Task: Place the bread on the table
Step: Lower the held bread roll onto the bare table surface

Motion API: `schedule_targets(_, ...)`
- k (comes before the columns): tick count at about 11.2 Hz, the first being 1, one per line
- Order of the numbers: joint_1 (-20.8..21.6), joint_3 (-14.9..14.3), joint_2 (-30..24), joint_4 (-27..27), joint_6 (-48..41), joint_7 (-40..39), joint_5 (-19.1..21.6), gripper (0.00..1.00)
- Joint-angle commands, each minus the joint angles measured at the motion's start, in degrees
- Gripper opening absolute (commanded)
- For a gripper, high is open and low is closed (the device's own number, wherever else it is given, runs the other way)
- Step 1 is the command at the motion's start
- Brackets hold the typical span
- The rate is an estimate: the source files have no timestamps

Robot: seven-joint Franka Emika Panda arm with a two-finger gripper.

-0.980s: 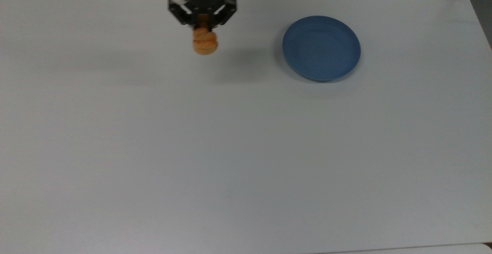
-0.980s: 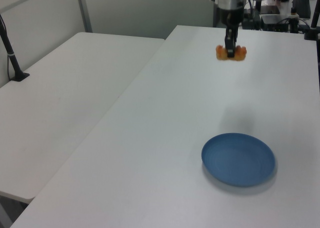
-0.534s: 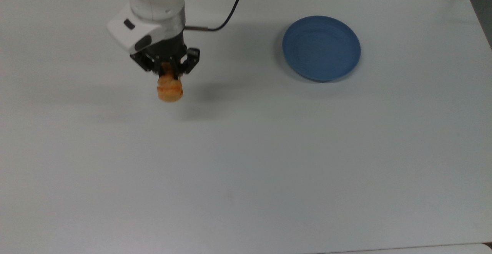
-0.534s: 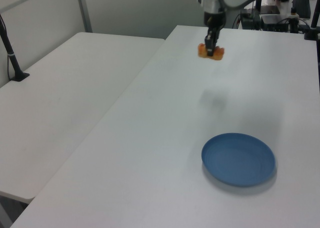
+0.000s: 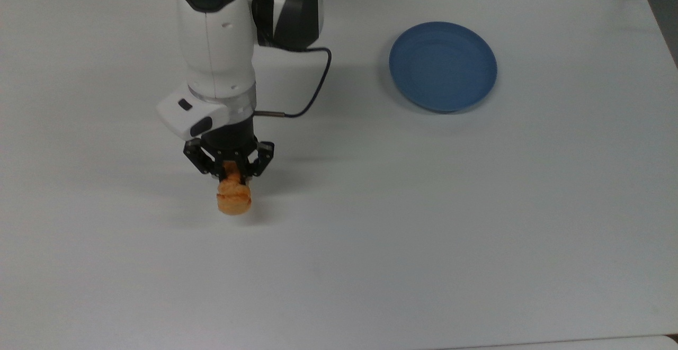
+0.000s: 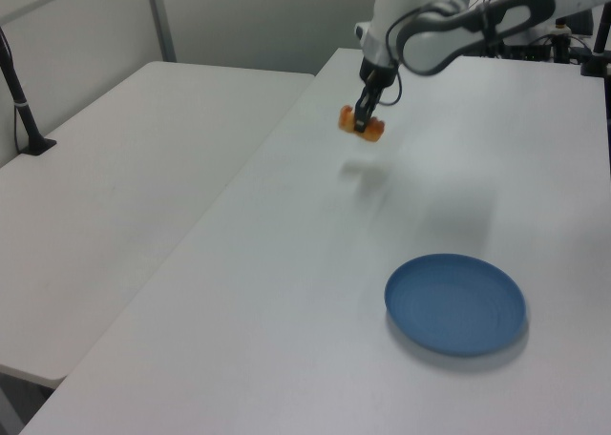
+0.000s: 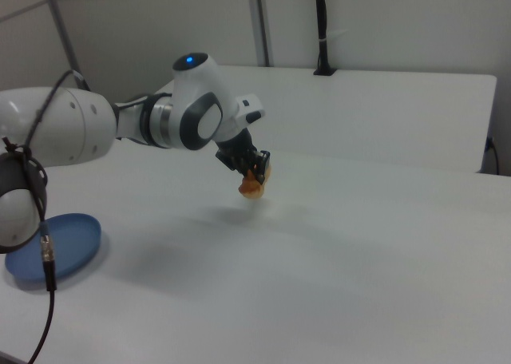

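Bread (image 5: 233,199) hangs from the end effector (image 5: 231,172) over the top view's left half of the bench (image 5: 371,244), clamped between the two fingers around its middle, with an end sticking out on either side of the fingertips. In the left view the bread (image 6: 361,125) casts a shadow that lies apart from it on the bench, and the right view shows the same gap under the bread (image 7: 255,184), so it is clearly off the surface and has height left to lose.

The main risk, as I judge it, is letting go from this height. The roll is oblong and rounded, so a drop could make it bounce or roll away toward the top view's left edge of the bench, which is the nearer side. Lowering until it touches before the fingers part would avoid that.

A second risk lies in the grip itself. The fingers pinch only the middle, so the roll could swing or slip out early if the arm stops sharply. The ridged top may also catch on a fingertip at release, so the bread could drag sideways or lift as the arm pulls away.

Pressing down too far could squash the roll against the bench.

Further to the top view's right, the plate (image 5: 443,66) sits well apart from the bread, so it should not get in the way.
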Motion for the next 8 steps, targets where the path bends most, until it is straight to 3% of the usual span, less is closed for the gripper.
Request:
schedule_targets(1,1.33,0.67,5.73,1.49,10.19,3.29,0.76,0.35)
schedule_targets(2,1.42,0.67,6.96,1.49,11.97,3.82,0.76,0.37)
schedule_targets(3,1.42,0.67,7.67,1.31,12.85,3.74,0.67,0.49)
schedule_targets(4,1.42,0.67,8.02,1.14,13.47,3.74,0.32,0.71)
schedule_targets(8,1.25,0.67,8.82,1.14,13.92,3.83,0.05,0.90)
